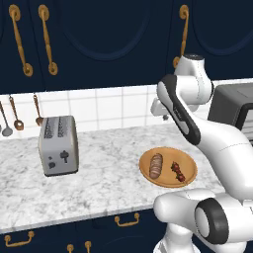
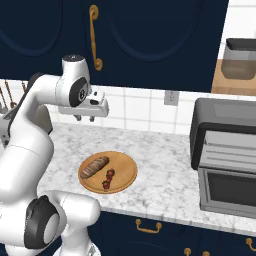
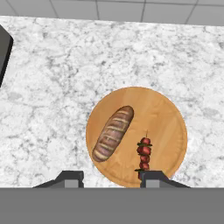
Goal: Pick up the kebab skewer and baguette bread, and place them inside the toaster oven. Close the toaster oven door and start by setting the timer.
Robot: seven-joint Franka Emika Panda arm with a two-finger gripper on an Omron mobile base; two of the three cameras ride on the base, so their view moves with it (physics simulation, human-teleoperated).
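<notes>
Kebab skewer (image 3: 144, 154) and baguette bread (image 3: 113, 133) lying side by side, not touching, on a round wooden plate (image 3: 168, 114) near the counter's (image 1: 99, 183) front edge. Toaster oven (image 2: 227, 155) well apart toward the right end, door (image 2: 230, 192) dropped open. Gripper (image 2: 85, 118) hanging above the plate, jaws apart, empty. Toaster (image 1: 58, 145) toward the left end.

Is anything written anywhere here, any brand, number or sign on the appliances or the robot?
No readable text anywhere.
Toaster: small dark knob and lever on its front, no legible marks.
Toaster oven: no label visible.
Robot arm: a dark round mark on one joint, too blurred to read.
</notes>
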